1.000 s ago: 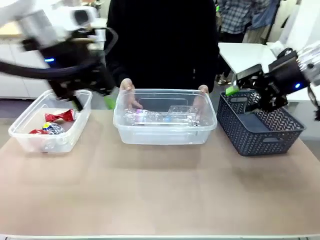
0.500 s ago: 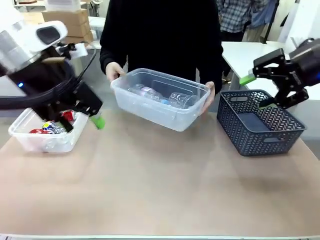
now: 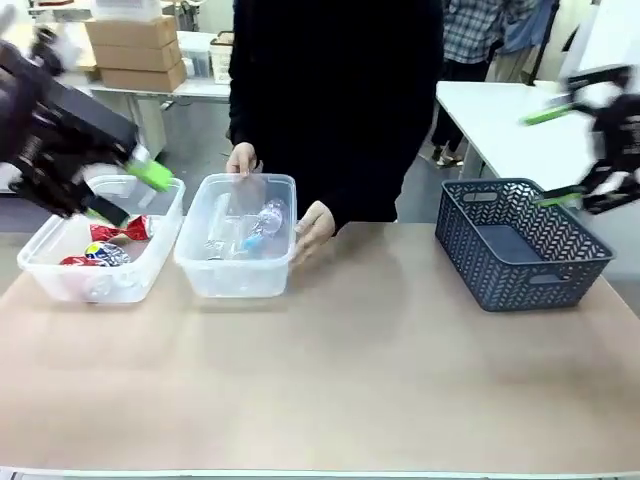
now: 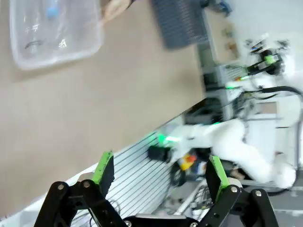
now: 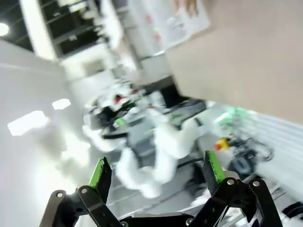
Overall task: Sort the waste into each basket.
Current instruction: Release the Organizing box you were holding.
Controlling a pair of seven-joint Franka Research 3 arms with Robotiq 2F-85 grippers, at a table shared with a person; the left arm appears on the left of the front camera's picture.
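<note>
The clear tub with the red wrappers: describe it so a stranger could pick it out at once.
On the tan table, look to the far left corner. The clear rectangular plastic tub there holds crumpled red wrappers; the neighbouring clear tub, held by the person's hands, holds crushed clear bottles.

front across table (image 3: 330, 380), wrists rolled sideways

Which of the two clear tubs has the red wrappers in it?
The clear tub at the table's left end, under the left gripper. The other tub, held by the person's hands, holds crushed clear bottles.

Clear glossy plastic tubs (image 3: 235, 275); matt tabletop (image 3: 330, 380).
</note>
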